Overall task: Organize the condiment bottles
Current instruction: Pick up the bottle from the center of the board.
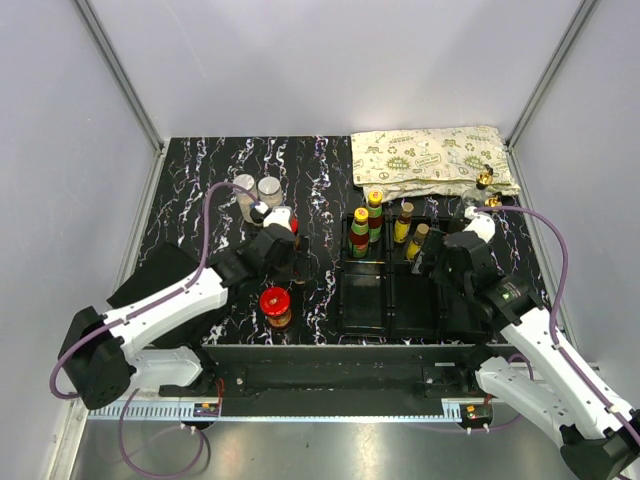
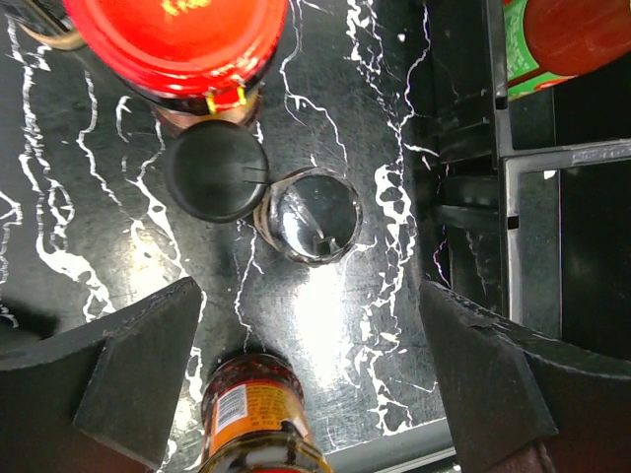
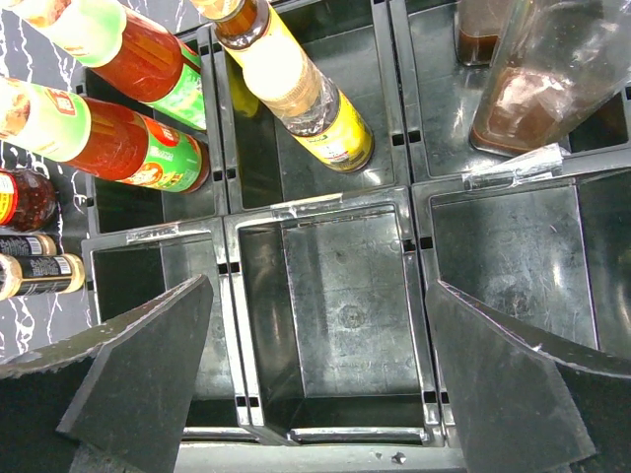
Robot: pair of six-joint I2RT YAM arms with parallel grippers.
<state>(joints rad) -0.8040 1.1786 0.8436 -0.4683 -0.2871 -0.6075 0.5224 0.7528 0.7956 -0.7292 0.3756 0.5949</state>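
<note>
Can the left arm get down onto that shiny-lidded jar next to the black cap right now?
Probably yes. The left fingers are spread wide above the shiny-lidded jar, with bare table on its tray side. The black-capped bottle crowds its other side, so a finger may nudge that.

The left arm (image 1: 165,300) and right arm (image 1: 545,345) look alike: smooth white shells linked by chunky black joints. A thin purple cable (image 1: 204,235) loops along each. The left gripper (image 2: 308,296) and right gripper (image 3: 317,286) carry broad, matte black, wedge-shaped fingers (image 2: 133,370).
</note>
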